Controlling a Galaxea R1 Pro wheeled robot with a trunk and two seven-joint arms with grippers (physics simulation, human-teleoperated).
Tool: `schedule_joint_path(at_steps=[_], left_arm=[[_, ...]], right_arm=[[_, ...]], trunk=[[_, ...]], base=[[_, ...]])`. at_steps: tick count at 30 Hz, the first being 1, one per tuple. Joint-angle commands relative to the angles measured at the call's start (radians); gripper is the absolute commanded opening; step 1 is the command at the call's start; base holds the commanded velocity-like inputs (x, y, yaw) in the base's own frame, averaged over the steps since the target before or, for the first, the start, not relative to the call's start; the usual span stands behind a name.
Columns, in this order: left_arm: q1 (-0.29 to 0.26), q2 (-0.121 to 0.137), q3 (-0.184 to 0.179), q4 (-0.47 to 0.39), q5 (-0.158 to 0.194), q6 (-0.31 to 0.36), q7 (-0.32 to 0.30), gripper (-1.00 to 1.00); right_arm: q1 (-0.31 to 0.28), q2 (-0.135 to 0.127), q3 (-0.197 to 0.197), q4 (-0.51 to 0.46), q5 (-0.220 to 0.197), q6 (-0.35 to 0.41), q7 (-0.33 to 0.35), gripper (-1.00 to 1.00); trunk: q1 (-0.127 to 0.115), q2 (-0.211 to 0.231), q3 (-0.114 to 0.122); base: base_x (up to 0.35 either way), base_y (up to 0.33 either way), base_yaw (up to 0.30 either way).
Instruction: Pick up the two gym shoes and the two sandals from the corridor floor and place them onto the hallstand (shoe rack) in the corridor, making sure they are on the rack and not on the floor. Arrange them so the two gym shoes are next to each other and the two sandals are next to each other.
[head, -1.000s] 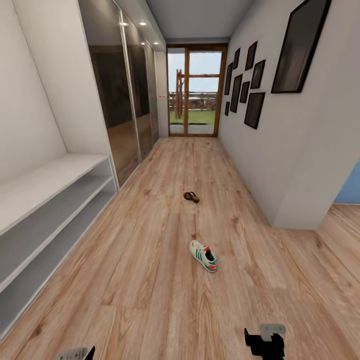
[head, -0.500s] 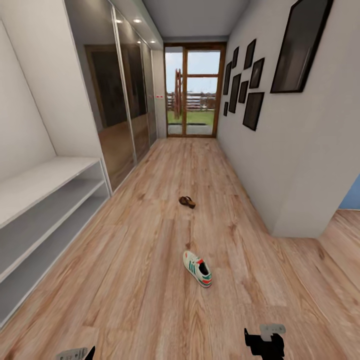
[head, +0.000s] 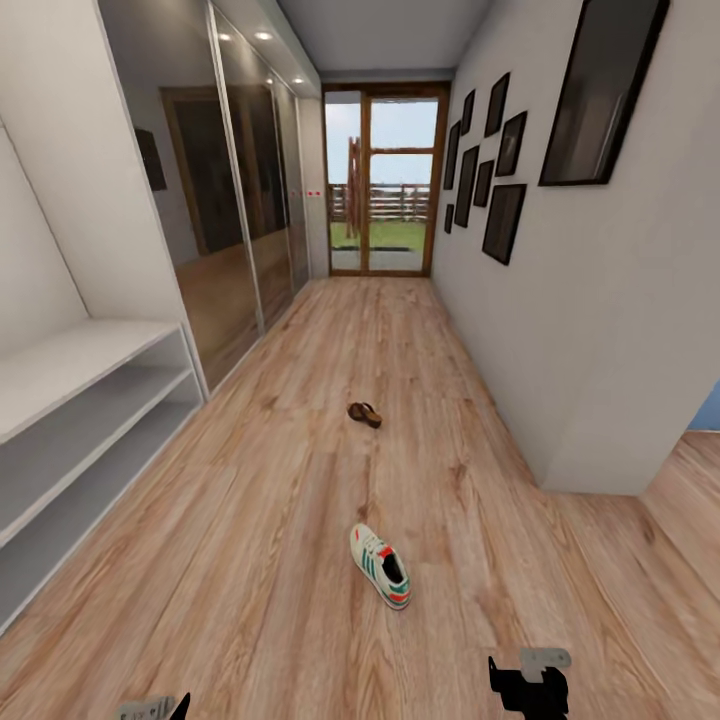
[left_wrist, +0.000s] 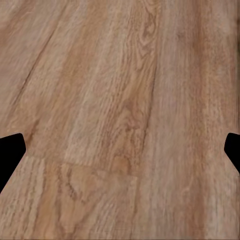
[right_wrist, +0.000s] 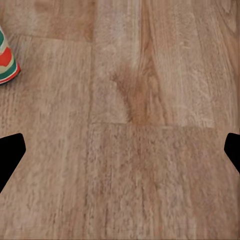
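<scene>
Head view shows one gym shoe (head: 381, 565) lying on the wood floor (head: 250, 560), close in front of the robot. One brown sandal (head: 365, 414) lies farther down the hall, well apart from it. The white shoe rack (head: 90, 420) stands by the left wall, and the shelves I can see are bare. The left gripper (left_wrist: 120, 150) and right gripper (right_wrist: 120, 150) both hang spread wide, with nothing in them.
</scene>
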Motion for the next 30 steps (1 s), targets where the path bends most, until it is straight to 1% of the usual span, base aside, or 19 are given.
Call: schedule_joint_path(at_steps=[1,9,12,22,30], left_arm=[[-0.001,0.000,0.002,0.001,0.010,0.000,-0.010,1.00],[-0.001,0.000,0.002,0.001,0.010,0.000,-0.010,1.00],[-0.001,0.000,0.002,0.001,0.010,0.000,-0.010,1.00],[-0.001,0.000,0.002,0.001,0.010,0.000,-0.010,1.00],[-0.001,0.000,0.002,0.001,0.010,0.000,-0.010,1.00]], right_arm=[[-0.001,0.000,-0.007,0.001,0.011,-0.003,-0.003,1.00],[0.000,0.000,-0.007,0.001,0.010,-0.003,-0.003,1.00],[0.000,0.000,-0.007,0.001,0.009,-0.004,-0.003,1.00],[-0.001,0.000,-0.007,0.001,0.009,-0.004,-0.003,1.00],[0.000,0.000,-0.007,0.001,0.009,-0.004,-0.003,1.00]], trunk=[[0.000,0.000,-0.001],[0.000,0.000,-0.001],[0.000,0.000,-0.001],[0.000,0.000,-0.001],[0.000,0.000,-0.001]], base=[[0.244,-0.189,0.000],[0.216,-0.207,0.003],[0.179,-0.227,0.143],[0.163,-0.235,0.238],[0.097,-0.257,0.272]])
